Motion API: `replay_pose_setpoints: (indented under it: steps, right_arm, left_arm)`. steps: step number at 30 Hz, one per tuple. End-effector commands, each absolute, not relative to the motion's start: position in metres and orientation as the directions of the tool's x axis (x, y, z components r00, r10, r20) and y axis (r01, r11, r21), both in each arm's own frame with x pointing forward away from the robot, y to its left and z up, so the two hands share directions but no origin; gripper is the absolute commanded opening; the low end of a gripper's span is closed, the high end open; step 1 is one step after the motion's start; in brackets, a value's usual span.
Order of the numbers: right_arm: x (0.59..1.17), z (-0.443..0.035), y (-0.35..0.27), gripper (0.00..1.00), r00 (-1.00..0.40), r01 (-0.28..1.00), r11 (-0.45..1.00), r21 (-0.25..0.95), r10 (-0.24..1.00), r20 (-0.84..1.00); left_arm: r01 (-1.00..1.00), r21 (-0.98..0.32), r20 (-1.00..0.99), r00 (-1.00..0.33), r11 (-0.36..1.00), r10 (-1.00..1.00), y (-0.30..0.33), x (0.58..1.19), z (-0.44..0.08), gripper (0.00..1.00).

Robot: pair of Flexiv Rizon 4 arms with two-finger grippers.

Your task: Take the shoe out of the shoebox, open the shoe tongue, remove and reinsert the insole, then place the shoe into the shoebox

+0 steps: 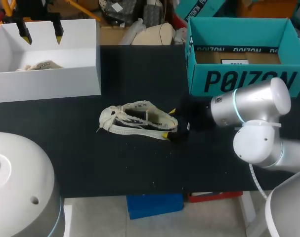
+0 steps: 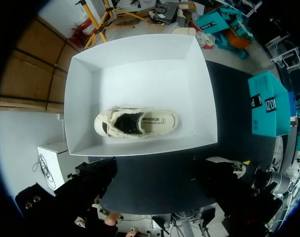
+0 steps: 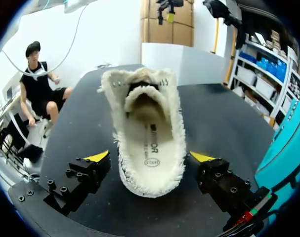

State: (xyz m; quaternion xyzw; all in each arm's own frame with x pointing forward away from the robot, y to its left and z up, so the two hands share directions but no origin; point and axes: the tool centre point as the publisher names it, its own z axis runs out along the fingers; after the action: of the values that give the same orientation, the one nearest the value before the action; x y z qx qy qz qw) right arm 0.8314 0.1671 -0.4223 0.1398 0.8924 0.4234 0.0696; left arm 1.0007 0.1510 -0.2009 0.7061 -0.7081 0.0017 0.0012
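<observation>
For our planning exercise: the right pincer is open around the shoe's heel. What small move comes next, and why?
Probably close the right pincer on the heel of the shoe: it straddles the heel without touching, so the shoe lies unheld on the table.

A cream shoe (image 1: 137, 120) with frayed off-white edging and black side panels lies on a matte black table (image 1: 90, 163). Its insole (image 3: 150, 143) is cream with small dark print. The shoebox (image 1: 46, 79) is plain white, and a second shoe (image 2: 137, 123) inside it has the same cream and black. A teal box (image 1: 238, 81) carries bold black lettering. The right gripper (image 3: 150, 158) is black with bright yellow tips. The right arm (image 1: 253, 106) is silver-grey with a pale blue ring.
</observation>
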Motion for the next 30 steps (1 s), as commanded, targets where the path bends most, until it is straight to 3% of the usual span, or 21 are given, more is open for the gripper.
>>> replay_pose_setpoints:
  steps: [1, 15, 16, 17, 18, 30]
  right_arm:
    - [0.836, -0.428, 0.169, 1.0, -0.953, 0.187, 0.598, 0.779, 0.302, -0.003]
    - [0.843, -0.435, 0.172, 1.0, -0.957, 0.18, 0.589, 0.787, 0.291, 0.001]
    - [0.843, -0.435, 0.172, 0.42, -0.957, 0.177, 0.589, 0.788, 0.289, -0.001]
    - [0.843, -0.435, 0.172, 0.15, -0.958, 0.176, 0.59, 0.788, 0.288, -0.002]
    - [0.843, -0.435, 0.172, 0.0, -0.959, 0.174, 0.591, 0.788, 0.285, -0.002]
    - [0.847, -0.427, 0.163, 0.0, -0.981, 0.102, 0.605, 0.79, 0.191, -0.019]
  left_arm:
    - [-1.0, 0.001, 0.002, -0.001, 0.001, -1.0, 0.151, 1.0, -0.2, 1.0]
    - [-1.0, 0.001, 0.002, -0.001, 0.001, -1.0, 0.151, 1.0, -0.2, 1.0]
    - [-1.0, 0.001, 0.002, -0.001, 0.001, -1.0, 0.151, 1.0, -0.2, 1.0]
    - [-1.0, 0.001, 0.002, -0.001, 0.001, -1.0, 0.151, 1.0, -0.2, 1.0]
    - [-1.0, 0.001, 0.002, -0.001, 0.001, -1.0, 0.151, 1.0, -0.2, 1.0]
    - [-1.0, 0.001, 0.002, -0.001, 0.001, -1.0, 0.151, 1.0, -0.2, 1.0]
